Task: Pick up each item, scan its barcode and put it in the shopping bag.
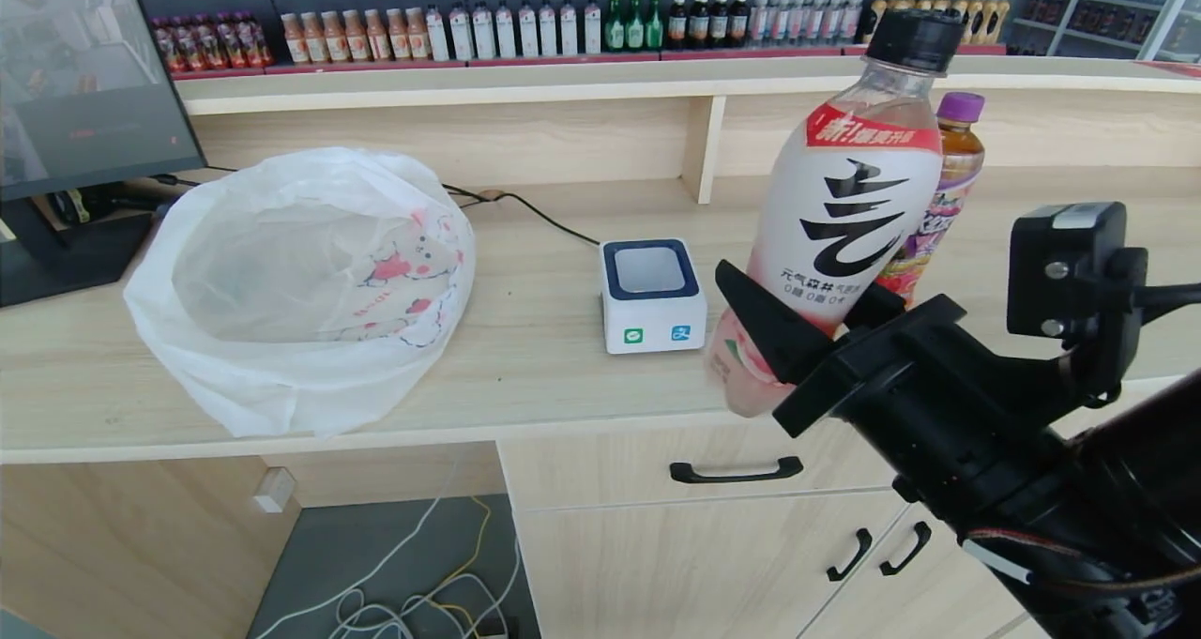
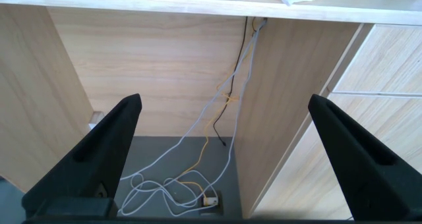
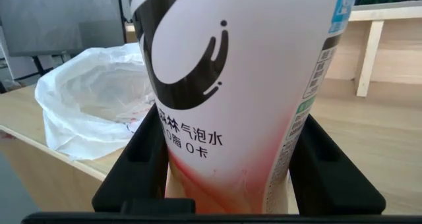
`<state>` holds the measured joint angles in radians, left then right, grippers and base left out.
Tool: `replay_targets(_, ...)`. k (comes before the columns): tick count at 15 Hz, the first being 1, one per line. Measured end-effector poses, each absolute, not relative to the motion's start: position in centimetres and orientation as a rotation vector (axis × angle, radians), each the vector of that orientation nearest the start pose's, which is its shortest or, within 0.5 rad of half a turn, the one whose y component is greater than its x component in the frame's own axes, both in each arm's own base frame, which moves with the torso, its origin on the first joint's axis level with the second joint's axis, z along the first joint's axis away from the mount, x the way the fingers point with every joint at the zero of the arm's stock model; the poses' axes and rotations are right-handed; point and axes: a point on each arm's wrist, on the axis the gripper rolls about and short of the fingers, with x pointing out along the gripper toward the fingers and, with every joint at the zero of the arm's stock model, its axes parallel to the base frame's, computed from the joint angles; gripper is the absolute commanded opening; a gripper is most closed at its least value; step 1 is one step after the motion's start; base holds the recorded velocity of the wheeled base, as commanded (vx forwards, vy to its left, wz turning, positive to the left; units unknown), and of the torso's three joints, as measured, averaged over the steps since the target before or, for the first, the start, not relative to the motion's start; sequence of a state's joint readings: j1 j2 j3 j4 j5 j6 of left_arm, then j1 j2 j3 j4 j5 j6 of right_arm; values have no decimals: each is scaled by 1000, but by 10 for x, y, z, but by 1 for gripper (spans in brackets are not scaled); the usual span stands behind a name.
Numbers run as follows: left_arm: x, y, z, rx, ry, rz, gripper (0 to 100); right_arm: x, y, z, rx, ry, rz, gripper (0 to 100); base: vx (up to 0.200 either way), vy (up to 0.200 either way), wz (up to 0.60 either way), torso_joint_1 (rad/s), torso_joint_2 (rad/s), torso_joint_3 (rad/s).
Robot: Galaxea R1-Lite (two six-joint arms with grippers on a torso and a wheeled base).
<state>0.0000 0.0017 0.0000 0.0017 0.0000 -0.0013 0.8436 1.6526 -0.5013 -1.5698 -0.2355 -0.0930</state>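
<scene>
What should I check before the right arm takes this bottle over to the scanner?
1. Grip: right gripper shut on the bottle, low on its body: ok.
2. Cap on the bottle: ok.
3. Barcode side turned toward the scanner: cannot tell.
4. Scanner window uncovered, facing up: ok.
5. Bag mouth open: ok.
6. Left gripper open, below the counter edge, out of the way: ok.

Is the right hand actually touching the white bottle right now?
Touching. The right wrist view shows the right hand closed on the white bottle, a finger pressed against each side with no gap.
</scene>
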Motion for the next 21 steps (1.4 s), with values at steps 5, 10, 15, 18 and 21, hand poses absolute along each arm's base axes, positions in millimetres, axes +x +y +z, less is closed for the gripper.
replay_targets(5, -23, 0, 75, 0, 3, 0, 100, 189, 179, 219, 150, -413, 480, 0, 0, 40, 0, 0, 1, 0)
replay_targets(10, -23, 0, 75, -4, 3, 1, 100, 194, 172, 218, 142, -408, 445, 0, 0, 200, 0, 5, 3, 2)
replay_targets(15, -23, 0, 75, -4, 4, 2, 100, 192, 171, 213, 132, -392, 449, 0, 0, 200, 0, 2, 0, 2)
replay_targets(18, -23, 0, 75, -1, 3, -1, 100, 191, 169, 213, 132, -391, 449, 0, 0, 0, 0, 0, 0, 0)
replay_targets(21, -23, 0, 75, 0, 3, 0, 100, 189, 167, 215, 137, -399, 442, 0, 0, 0, 0, 0, 0, 0)
